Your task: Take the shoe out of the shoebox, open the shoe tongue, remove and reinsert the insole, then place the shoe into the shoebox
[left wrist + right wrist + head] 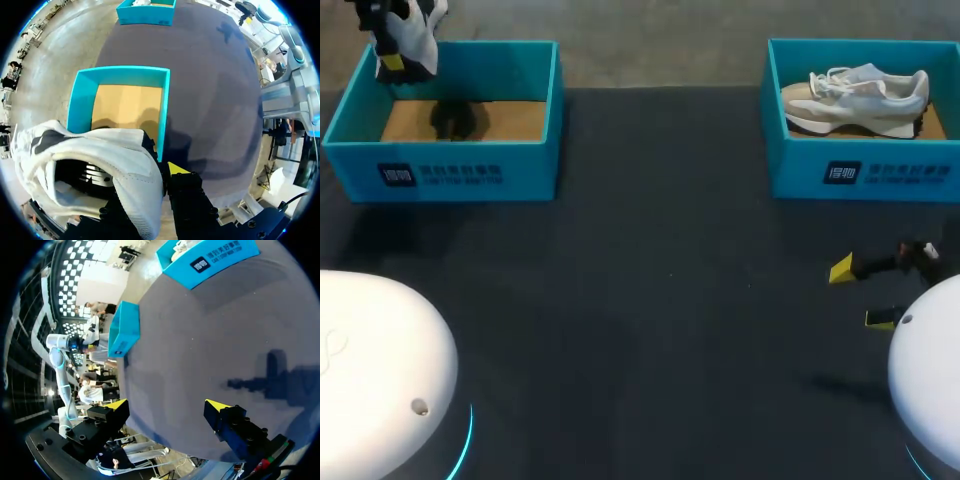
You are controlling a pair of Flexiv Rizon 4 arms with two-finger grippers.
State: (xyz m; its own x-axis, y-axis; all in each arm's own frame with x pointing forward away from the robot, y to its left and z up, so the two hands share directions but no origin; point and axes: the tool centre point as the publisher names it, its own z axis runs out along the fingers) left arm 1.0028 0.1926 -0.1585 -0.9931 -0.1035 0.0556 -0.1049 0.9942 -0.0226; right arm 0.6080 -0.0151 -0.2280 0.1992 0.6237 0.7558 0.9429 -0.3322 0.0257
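Dark table (650,320), two teal shoeboxes (445,172)

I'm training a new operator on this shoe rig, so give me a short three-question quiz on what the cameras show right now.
1. True or false: the left shoebox has no shoe lying in it.
2. What does the left end effector hold?
A. a white shoe
B. a loose insole
C. nothing
3. Fill in the missing word: the right end effector hangs over the table with its fingers ____.

Key: 1 true; 2 A; 3 open.
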